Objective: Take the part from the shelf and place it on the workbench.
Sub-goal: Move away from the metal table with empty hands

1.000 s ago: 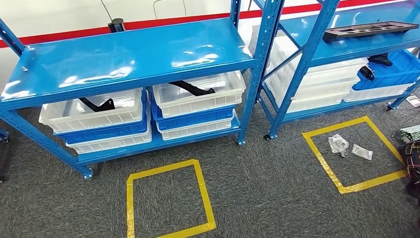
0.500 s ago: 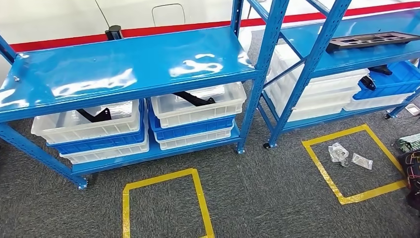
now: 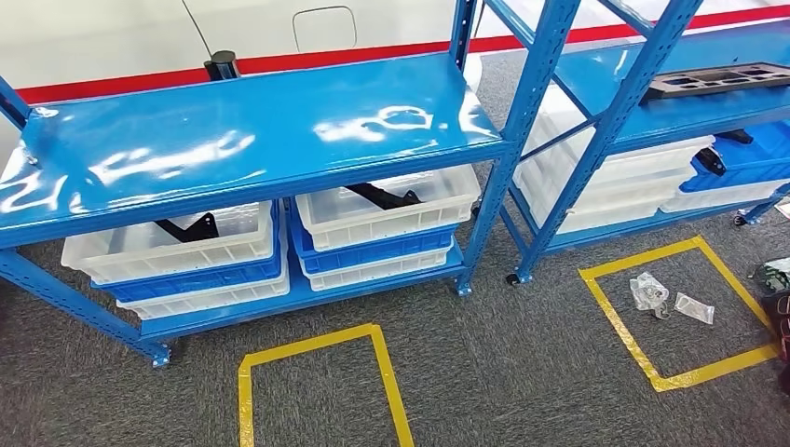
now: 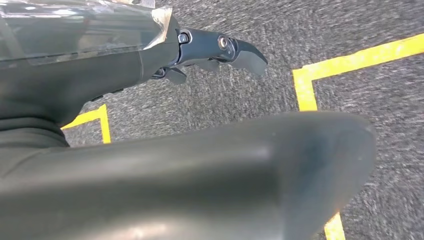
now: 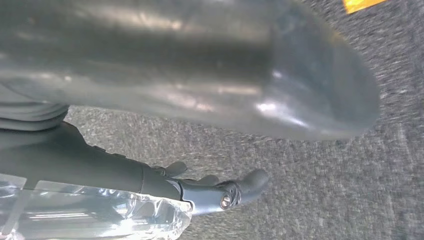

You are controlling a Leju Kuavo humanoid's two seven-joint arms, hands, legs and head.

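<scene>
Grey carpet (image 3: pixel 522 372) with yellow taped squares (image 3: pixel 321 386) runs under two blue shelf racks (image 3: pixel 251 130). White crates (image 3: pixel 391 205) on the near rack's lower level hold a black part (image 3: pixel 382 196); nothing is taken yet, so the whole task remains. The left hand (image 4: pixel 220 50) and right hand (image 5: pixel 220 192) hang over the carpet, fingers loose, holding nothing.

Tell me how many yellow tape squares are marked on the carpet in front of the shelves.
2. One yellow tape square lies before the left blue shelf, cut off by the frame edge; the other yellow tape square lies before the right shelf, with clear plastic bags inside.
</scene>
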